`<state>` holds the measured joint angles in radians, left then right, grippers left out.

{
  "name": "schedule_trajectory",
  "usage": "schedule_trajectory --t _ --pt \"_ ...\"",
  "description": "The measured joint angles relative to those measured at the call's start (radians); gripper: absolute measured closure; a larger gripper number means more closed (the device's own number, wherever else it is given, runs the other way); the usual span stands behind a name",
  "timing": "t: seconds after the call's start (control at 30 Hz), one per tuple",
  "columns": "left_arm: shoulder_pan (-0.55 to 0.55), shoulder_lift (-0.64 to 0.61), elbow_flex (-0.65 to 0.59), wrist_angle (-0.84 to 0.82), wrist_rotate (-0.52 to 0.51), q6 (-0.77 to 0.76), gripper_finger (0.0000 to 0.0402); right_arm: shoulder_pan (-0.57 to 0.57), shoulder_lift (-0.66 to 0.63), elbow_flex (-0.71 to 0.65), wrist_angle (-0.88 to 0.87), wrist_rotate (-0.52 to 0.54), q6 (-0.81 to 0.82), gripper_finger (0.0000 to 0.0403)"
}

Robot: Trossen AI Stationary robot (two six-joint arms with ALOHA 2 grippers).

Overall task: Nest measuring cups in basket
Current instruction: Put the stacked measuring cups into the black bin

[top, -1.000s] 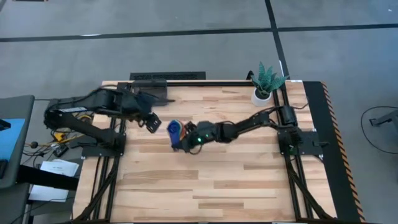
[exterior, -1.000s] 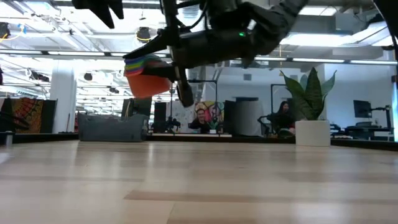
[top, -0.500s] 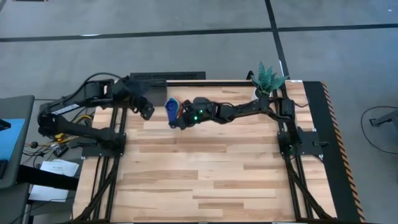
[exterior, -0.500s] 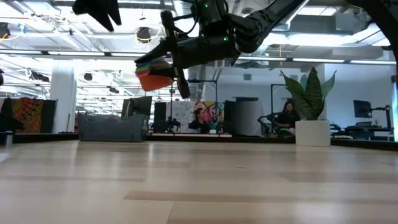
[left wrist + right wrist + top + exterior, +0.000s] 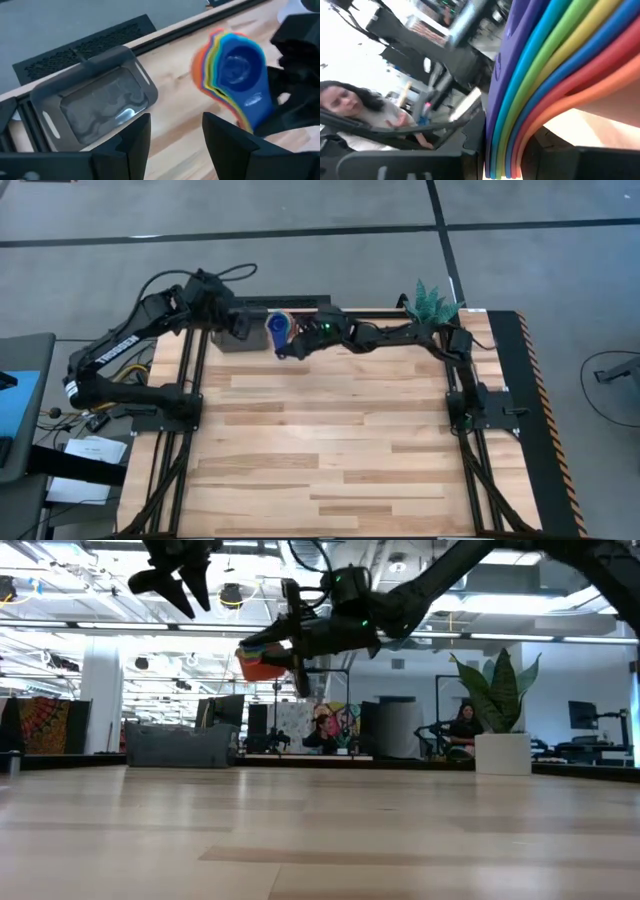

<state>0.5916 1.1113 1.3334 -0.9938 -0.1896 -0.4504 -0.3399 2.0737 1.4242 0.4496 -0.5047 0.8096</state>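
Now at the worktop's far edge, the nested measuring cups (image 5: 279,332) reach the basket (image 5: 238,335).
Right gripper (image 5: 293,343) fingers clamp the stack's handles, carried back from mid-worktop within a second; left gripper (image 5: 232,323), fingers apart, has retreated over the basket.

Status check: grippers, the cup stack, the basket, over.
Right gripper shut on nested measuring cups, airborne beside the basket. Left gripper open, hovering over basket. Basket empty, nothing blocking it.

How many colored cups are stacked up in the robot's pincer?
7, judging by the handle stripes: the measuring cups sit nested in one stack, held by the right pincer above the table's far edge, beside the basket. More could hide inside.
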Motion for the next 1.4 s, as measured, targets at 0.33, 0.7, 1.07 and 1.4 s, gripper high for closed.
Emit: schedule_trajectory --t 0.33,0.7,1.07,1.4 --pt "0.011 0.034 0.000 0.012 -0.009 -0.059 0.0235 -0.024 0.180 0.275 -0.072 -0.153 0.004 0.0310" --pt "0.074 0.039 0.000 -0.010 0.025 0.000 0.0235 -0.015 0.427 0.690 -0.196 -0.155 0.063 0.0310" --pt "0.107 0.039 0.000 -0.029 0.029 0.020 0.0235 0.013 0.607 0.931 -0.233 -0.085 0.190 0.0310" --pt "0.107 0.039 0.000 -0.029 0.028 0.004 0.0235 0.015 0.617 0.929 -0.235 -0.015 0.183 0.0310"
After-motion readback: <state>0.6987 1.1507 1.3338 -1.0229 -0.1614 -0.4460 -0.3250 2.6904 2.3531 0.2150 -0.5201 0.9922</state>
